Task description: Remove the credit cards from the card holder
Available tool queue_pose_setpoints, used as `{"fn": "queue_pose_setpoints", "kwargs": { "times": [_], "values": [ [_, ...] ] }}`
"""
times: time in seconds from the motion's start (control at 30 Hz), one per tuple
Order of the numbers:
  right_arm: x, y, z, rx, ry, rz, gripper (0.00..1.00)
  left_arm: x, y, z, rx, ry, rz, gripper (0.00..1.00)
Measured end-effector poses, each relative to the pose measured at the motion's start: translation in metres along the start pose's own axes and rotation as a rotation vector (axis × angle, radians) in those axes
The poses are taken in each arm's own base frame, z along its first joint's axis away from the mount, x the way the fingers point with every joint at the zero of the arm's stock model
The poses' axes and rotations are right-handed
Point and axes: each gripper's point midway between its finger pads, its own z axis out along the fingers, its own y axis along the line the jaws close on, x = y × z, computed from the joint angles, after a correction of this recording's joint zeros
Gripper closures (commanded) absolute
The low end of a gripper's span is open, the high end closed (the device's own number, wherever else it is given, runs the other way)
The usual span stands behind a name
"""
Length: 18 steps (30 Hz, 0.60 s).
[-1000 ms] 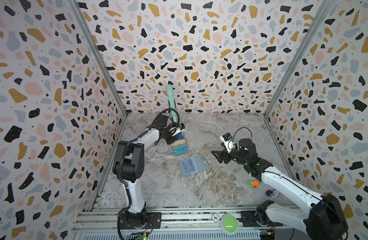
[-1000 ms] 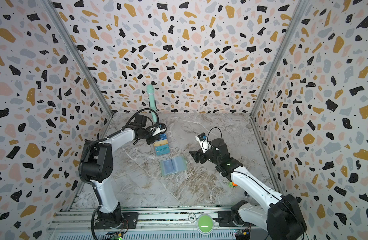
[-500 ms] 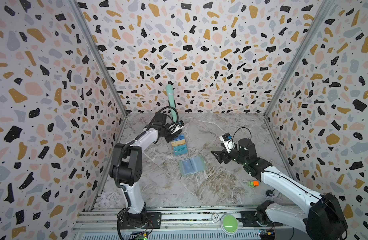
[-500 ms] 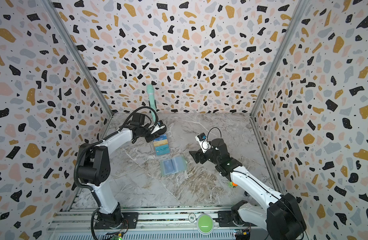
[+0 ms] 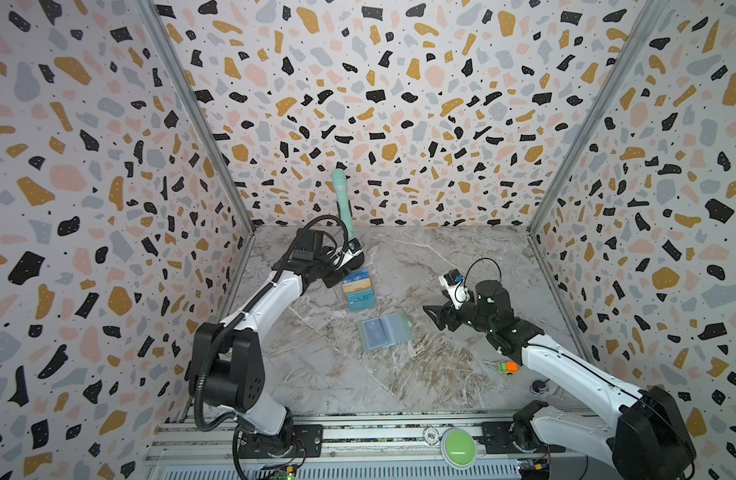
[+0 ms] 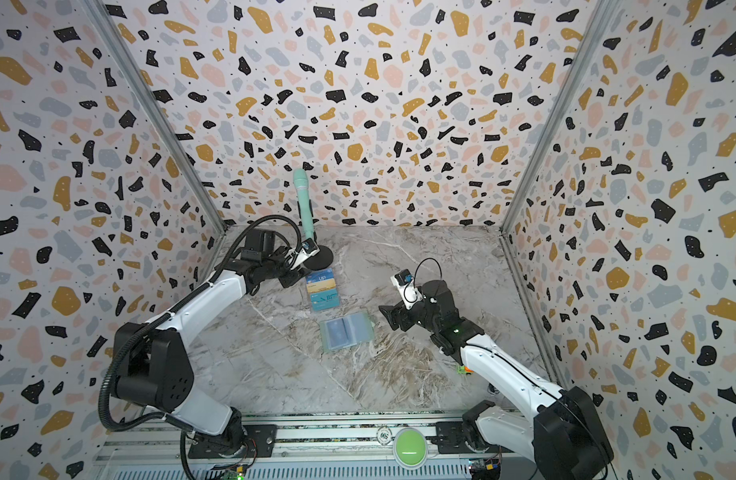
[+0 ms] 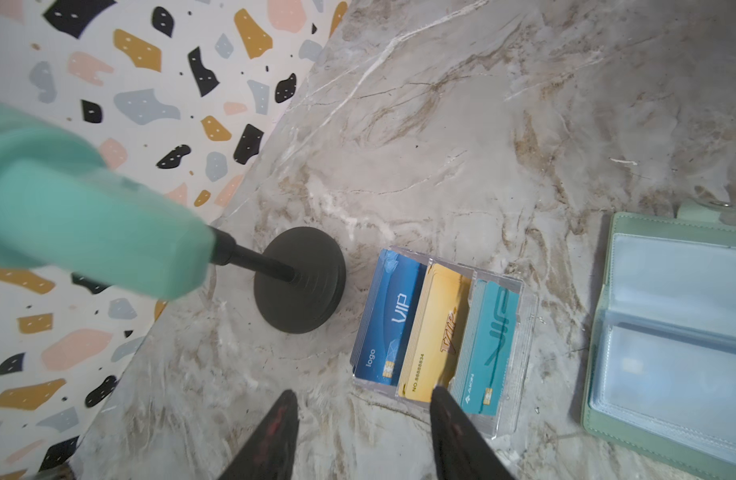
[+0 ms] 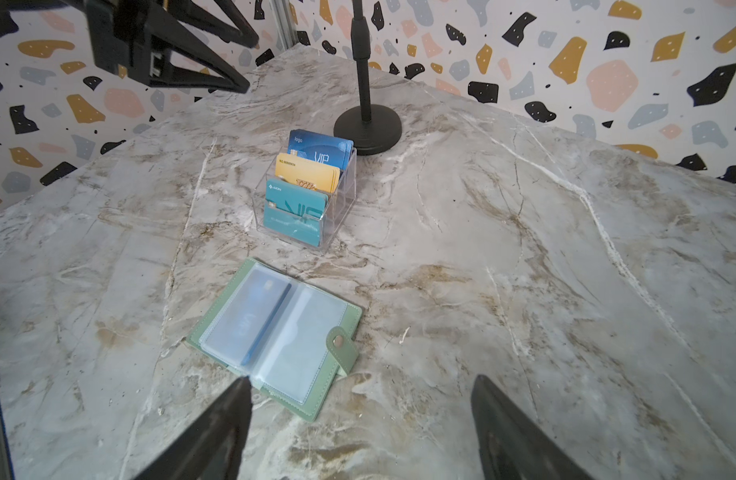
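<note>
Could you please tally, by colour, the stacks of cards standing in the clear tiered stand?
Dark blue stack: 1
Golden yellow stack: 1
Teal stack: 1
Total: 3

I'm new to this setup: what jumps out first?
The clear stand of blue, yellow and teal cards sits in the middle, by the left claw. Just in front of it, the mint card holder lies open. A mint microphone rises behind them.
</note>
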Motion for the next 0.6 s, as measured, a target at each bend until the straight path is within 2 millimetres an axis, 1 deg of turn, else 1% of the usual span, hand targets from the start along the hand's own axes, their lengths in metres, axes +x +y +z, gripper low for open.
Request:
{"fn": "queue_pose_setpoints", "kwargs": {
  "times": [0.13, 0.27, 0.47, 0.6],
  "values": [
    [0.004, 0.0, -0.003, 0.004, 0.0, 0.006, 0.16, -0.006, 0.0, -0.013, -0.071, -0.007, -0.071, 0.37],
    [0.002, 0.001, -0.004, 0.003, -0.008, 0.011, 0.16, -0.007, -0.013, -0.023, -0.109, -0.024, -0.179, 0.32],
    [0.001, 0.007, -0.004, -0.013, -0.008, 0.016, 0.16, 0.003, -0.042, -0.039, -0.135, -0.085, -0.37, 0.32],
    [0.003, 0.013, -0.002, -0.027, -0.001, 0.027, 0.16, 0.004, -0.049, -0.056, -0.17, -0.151, -0.51, 0.31]
  ]
}}
